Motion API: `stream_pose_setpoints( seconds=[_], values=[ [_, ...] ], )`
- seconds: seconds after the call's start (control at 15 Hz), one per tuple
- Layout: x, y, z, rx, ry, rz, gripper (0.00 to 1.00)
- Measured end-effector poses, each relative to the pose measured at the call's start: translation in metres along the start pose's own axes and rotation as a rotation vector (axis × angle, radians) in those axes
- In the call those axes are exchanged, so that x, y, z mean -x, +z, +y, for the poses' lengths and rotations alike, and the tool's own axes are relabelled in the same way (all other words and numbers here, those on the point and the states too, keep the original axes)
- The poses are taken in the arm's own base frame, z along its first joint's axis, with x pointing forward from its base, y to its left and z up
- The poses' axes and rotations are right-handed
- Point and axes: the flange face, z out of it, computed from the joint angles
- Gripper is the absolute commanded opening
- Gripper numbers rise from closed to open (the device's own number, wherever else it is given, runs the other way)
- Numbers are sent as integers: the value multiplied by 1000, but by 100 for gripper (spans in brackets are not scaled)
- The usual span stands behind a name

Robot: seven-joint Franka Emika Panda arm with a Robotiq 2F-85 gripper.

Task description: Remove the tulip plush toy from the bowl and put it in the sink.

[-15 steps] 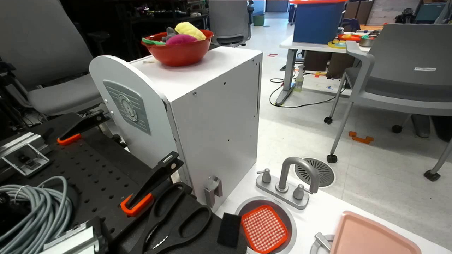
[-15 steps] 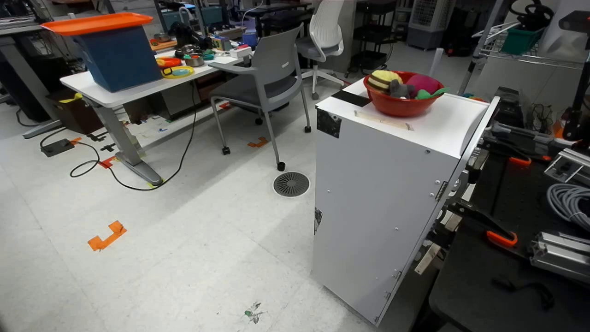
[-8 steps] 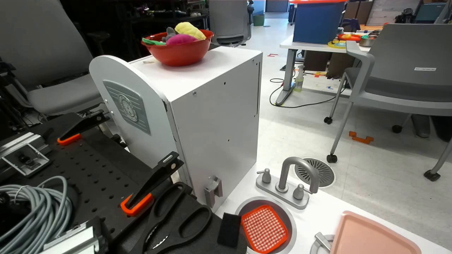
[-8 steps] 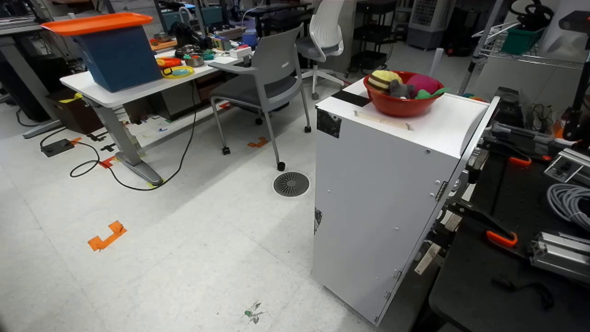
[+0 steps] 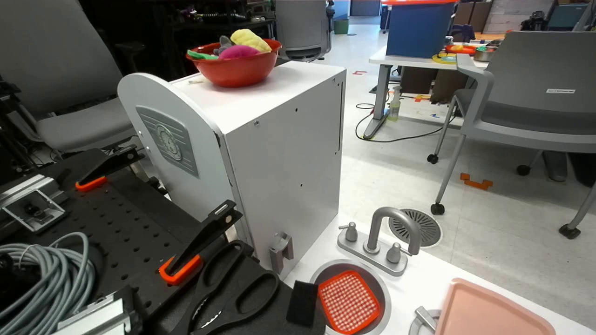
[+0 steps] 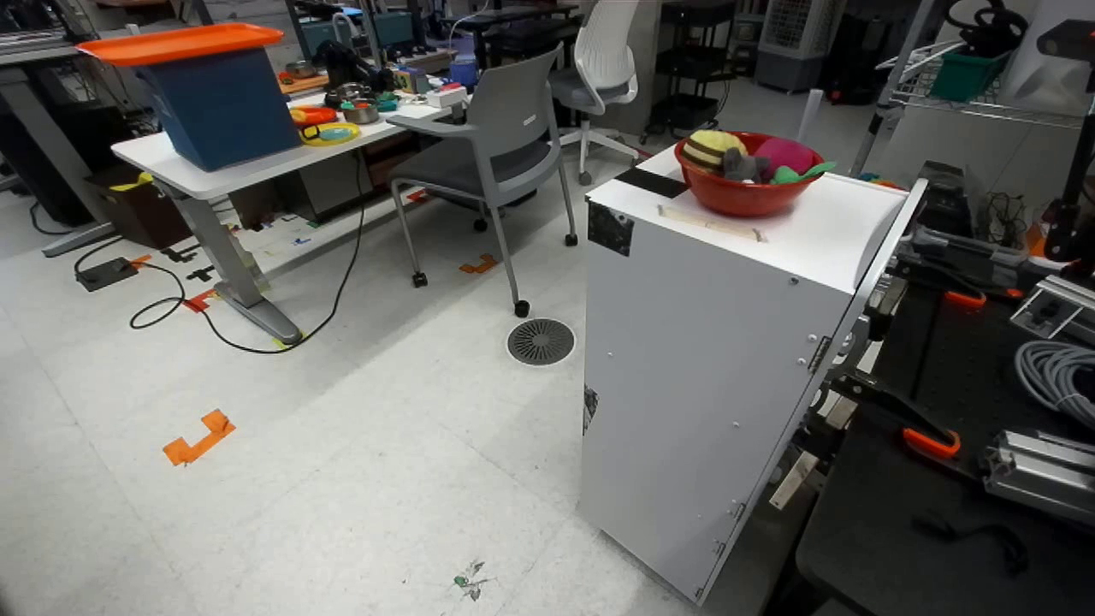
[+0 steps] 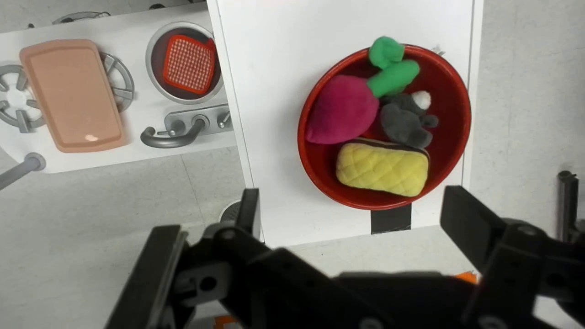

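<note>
Wrist view, from left to right: first, two grey burners, partly covered by a pale pink tray, on a white counter. Next, a round sink, partly hidden on the right by the edge of a white cabinet; inside the sink, a red mesh strainer. Just beside the sink, a grey tap. Further to the right, on top of the cabinet, the red bowl. In the left part of the bowl, the tulip toy, with pink head toward the left and green stem toward the right; at the end, a green leaf lying over the rim. Then a yellow toy, just beside the pink head, and a grey toy beside the stem. Nearer to the camera, the gripper, with fingers spread wide; between them, bowl edge and floor visible.

In an exterior view, from the left: a coil of grey cable, two black clamps with orange ends, the cabinet, the sink, a floor drain, a grey chair. In an exterior view, at the left, a blue bin with orange lid, on a white table. In both exterior views, pink and green of the tulip toy visible above the bowl rim.
</note>
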Motion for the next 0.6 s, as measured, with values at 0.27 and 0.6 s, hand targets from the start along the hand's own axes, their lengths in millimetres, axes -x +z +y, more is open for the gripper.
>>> stream_pose_setpoints(
  seconds=[0.27,0.6],
  values=[
    [-12,-4,-3,-8,-2,25,100],
    [-22,8,-9,16,-27,4,100]
  ],
)
